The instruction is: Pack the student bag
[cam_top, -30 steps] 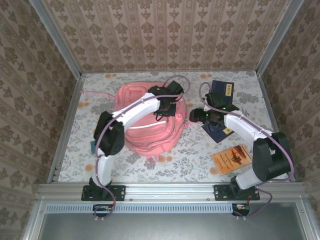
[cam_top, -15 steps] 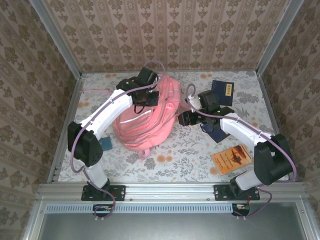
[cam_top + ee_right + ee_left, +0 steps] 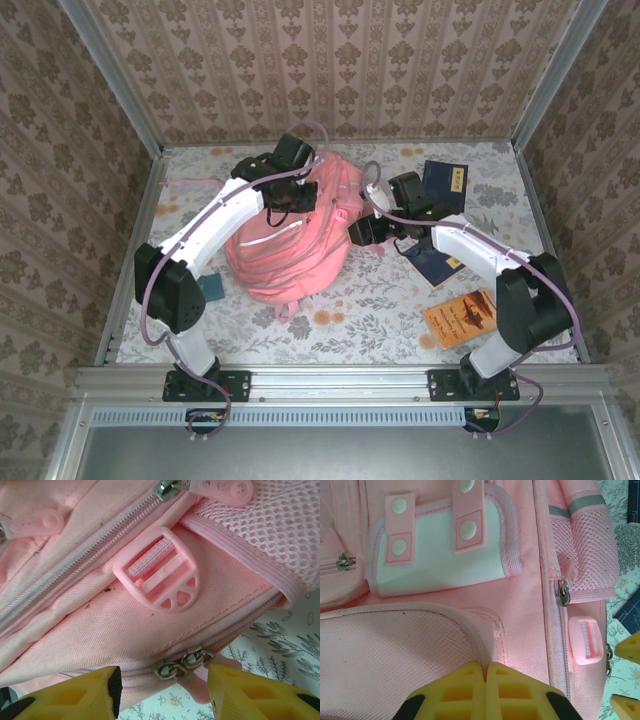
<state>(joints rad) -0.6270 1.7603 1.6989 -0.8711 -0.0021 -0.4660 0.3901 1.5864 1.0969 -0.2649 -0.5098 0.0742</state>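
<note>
The pink student bag [image 3: 285, 250] lies at mid-table, bunched up toward the back. My left gripper [image 3: 287, 200] is over its upper part. In the left wrist view that left gripper [image 3: 486, 667] is shut on a fold of pink trim at the edge of the bag's mesh panel [image 3: 395, 655]. My right gripper [image 3: 360, 232] is at the bag's right side. It stands open [image 3: 162, 687], its yellow fingers on either side of two metal zip sliders [image 3: 182, 664] on the bag's lower seam, below a pink plastic buckle [image 3: 162, 577].
A dark blue book [image 3: 445, 183] lies at the back right. A second dark book [image 3: 437, 263] sits partly under the right arm, and an orange book [image 3: 463, 318] is at the front right. A small teal item [image 3: 210, 288] lies left of the bag.
The left arm has swung left and back with the bag's fabric in its grip, pulling the bag leftward and bunching it. The right gripper has moved left up to the bag's side.
</note>
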